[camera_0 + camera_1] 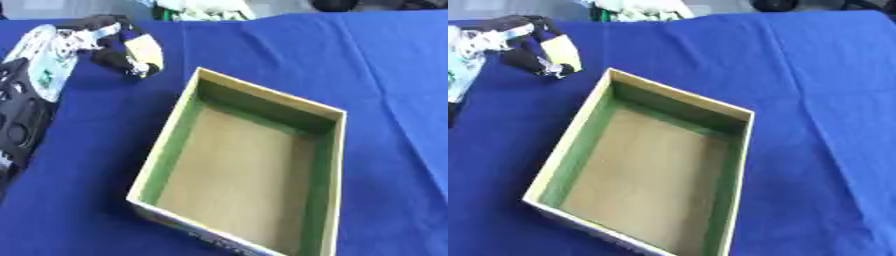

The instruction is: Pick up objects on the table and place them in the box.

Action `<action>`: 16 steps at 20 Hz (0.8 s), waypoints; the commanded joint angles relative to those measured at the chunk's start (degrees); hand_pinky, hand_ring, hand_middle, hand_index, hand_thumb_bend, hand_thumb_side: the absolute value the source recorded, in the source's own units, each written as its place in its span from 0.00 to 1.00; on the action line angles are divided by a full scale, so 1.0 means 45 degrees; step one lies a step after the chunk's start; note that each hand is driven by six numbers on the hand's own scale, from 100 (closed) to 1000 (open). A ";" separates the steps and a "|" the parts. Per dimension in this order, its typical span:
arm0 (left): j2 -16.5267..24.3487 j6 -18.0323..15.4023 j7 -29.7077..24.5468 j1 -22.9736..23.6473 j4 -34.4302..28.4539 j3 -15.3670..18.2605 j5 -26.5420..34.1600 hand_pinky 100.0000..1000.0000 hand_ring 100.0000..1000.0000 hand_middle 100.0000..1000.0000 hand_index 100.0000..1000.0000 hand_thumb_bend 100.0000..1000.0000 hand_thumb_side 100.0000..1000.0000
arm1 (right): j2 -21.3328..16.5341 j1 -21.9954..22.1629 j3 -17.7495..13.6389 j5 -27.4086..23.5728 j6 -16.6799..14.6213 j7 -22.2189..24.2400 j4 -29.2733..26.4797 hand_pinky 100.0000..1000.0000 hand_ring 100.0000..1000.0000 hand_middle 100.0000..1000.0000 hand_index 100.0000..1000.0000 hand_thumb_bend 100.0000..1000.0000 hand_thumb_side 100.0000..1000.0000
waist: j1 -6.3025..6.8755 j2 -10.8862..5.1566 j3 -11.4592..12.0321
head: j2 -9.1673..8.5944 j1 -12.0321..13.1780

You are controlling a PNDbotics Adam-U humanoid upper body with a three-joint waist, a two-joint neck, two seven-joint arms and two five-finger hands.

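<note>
The left hand [118, 42] hangs over the far left part of the desk [385, 75], its dark fingers curled round a pale yellow object [144, 51] that it grasps from above and from the side. The object looks flat-faced and block-like, with a smooth, matte surface; what it is cannot be made out beyond that. The hand itself is black with silver parts, and the forearm behind it shows a pale, glossy shell with a small green mark.

The held object sits just beyond the near-left corner of the box's far end, apart from the box [337, 150] and not yet above its opening. The right hand shows in neither view.

The box is a shallow open rectangle, apparently cardboard: a tan, unmarked floor, green inner walls, a cream rim, and some print along its near outer wall. Nothing lies inside it, so no object has been delivered as far as can be seen. Judging from this, one pick is in hand and the carry and release are left.

A deep blue cloth covers the desk, soft-looking and lightly creased, with no other loose objects visible on it.
</note>
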 commanded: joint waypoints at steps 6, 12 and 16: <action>0.0123 0.0057 -0.0195 -0.0218 -0.0033 0.0157 0.0658 0.69 0.85 0.99 0.85 0.00 0.28 | -0.0100 -0.0017 -0.0195 -0.0067 0.0076 -0.0076 -0.0264 0.53 0.58 0.49 0.78 0.00 1.00 | -0.0035 -0.0311 -0.0018 | -0.0047 0.0046; 0.0275 0.0290 -0.0100 -0.0404 -0.0670 0.0012 0.1547 0.69 0.84 1.00 0.84 0.00 0.30 | -0.0098 0.0120 -0.0228 -0.0032 0.0148 -0.0074 -0.0264 0.53 0.58 0.49 0.78 0.00 1.00 | -0.0040 -0.0504 0.0061 | 0.0152 0.0001; 0.0439 0.0520 -0.0099 -0.0563 -0.1095 -0.0021 0.2021 0.69 0.84 0.99 0.84 0.00 0.31 | -0.0140 0.0170 -0.0239 -0.0015 0.0169 -0.0077 -0.0264 0.53 0.58 0.49 0.78 0.00 1.00 | -0.0024 -0.0684 0.0108 | 0.0267 -0.0028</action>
